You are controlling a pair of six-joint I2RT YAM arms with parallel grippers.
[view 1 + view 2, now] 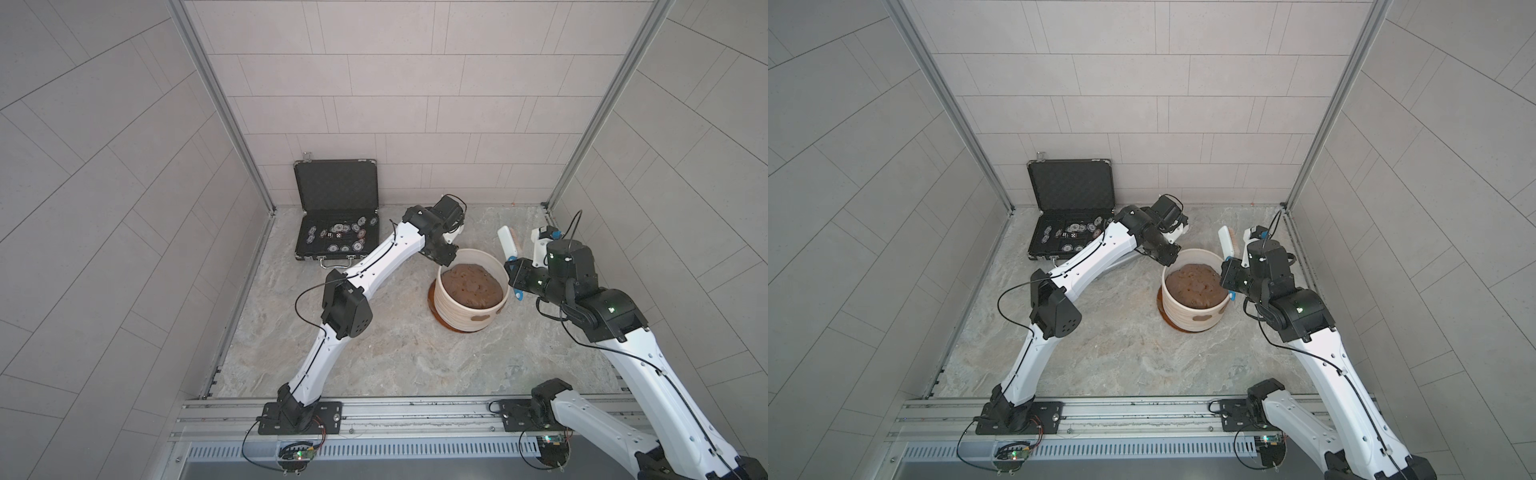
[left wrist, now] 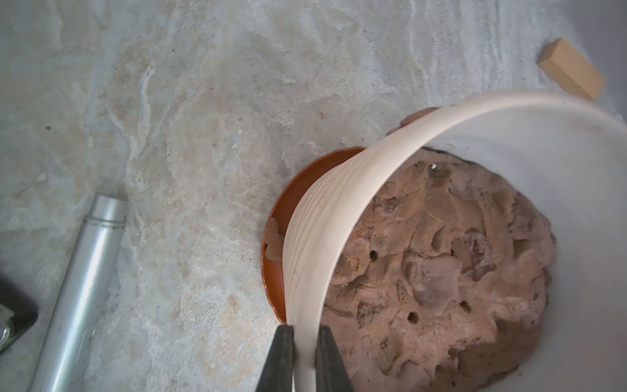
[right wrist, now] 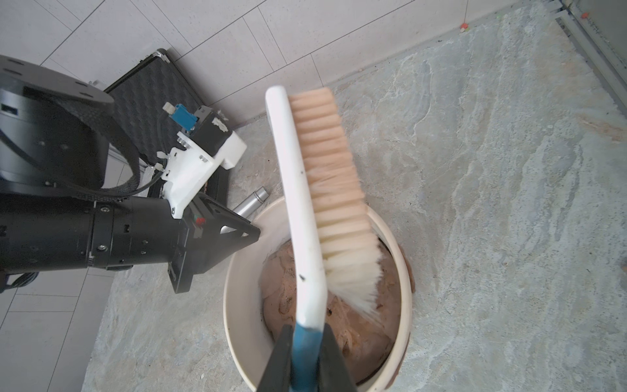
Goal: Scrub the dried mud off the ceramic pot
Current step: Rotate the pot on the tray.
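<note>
Grey-tiled walls enclose a marbled, stone-look desk (image 1: pixel 374 353). The ceramic pot (image 1: pixel 457 318) stands upright, right of centre in both top views. It sits in a reddish-brown saucer (image 1: pixel 432 297) and holds a lumpy brown soil mound (image 1: pixel 471 286). One lobed patch of dried mud (image 1: pixel 481 319) is noted on the ribbed wall at the pot's lower right. The left wrist view shows a second patch (image 2: pixel 273 242) low on the wall, beside the saucer.

The left claw (image 2: pixel 304 327) is clenched on the pot's rim, one finger outside and one inside. In a top view it meets the rim at its upper left. The right claw (image 3: pixel 305 329) is clenched on the blue handle of a white-backed brush (image 3: pixel 302 203). The brush is held at the pot's upper right with its bristles facing away from the opening. Contact with the pot cannot be confirmed.

A grey metal cylinder (image 2: pixel 84 288) lies on the desk near the pot, and a wooden block (image 2: pixel 570 69) lies further off. An open black case (image 1: pixel 336 187) holding chips stands left of the pot against the back wall.
</note>
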